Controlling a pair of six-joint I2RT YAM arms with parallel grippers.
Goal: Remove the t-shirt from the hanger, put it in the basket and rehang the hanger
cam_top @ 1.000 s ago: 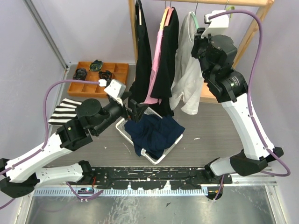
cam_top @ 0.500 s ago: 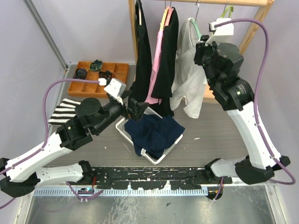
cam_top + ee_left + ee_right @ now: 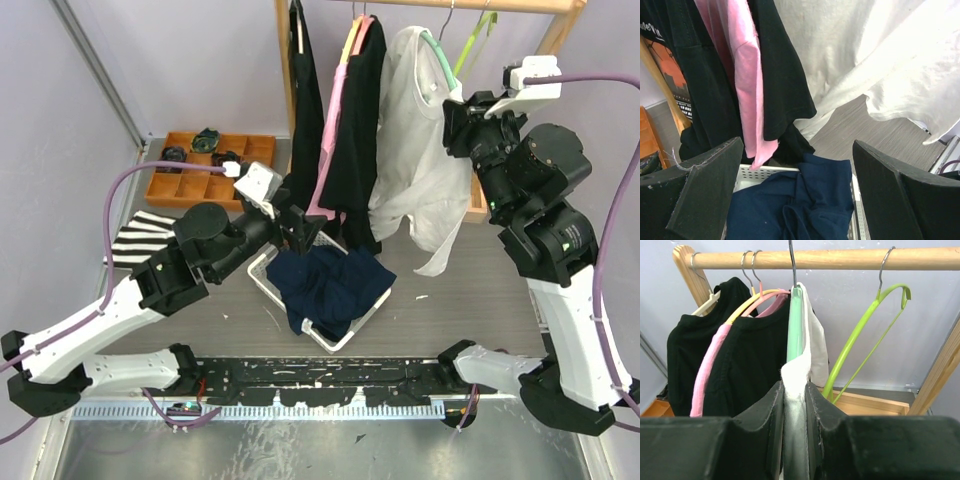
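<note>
The white t-shirt [image 3: 412, 150] hangs on a mint-green hanger [image 3: 433, 47] from the wooden rail [image 3: 470, 5]. Its right side is stretched out toward the right arm. My right gripper [image 3: 453, 106] is shut on a fold of the t-shirt [image 3: 798, 369], just below the mint hanger [image 3: 794, 325]; the cloth fills the gap of the right gripper [image 3: 795, 386]. My left gripper [image 3: 300, 226] is open and holds nothing. It hovers over the basket, in front of the dark hanging clothes. In the left wrist view the left gripper [image 3: 797, 146] frames the navy cloth, with the t-shirt [image 3: 880, 55] at upper right.
Black garments [image 3: 358, 120] and a pink one [image 3: 335, 130] hang left of the t-shirt. An empty lime-green hanger [image 3: 865, 325] hangs to its right. A white basket [image 3: 262, 280] holds navy cloth [image 3: 335, 285]. An orange tray [image 3: 200, 185] and a striped cloth [image 3: 135, 240] lie at the left.
The right arm has swung right and back toward the near side, dragging the t-shirt's side out with it. The left arm has edged up and to the right.
</note>
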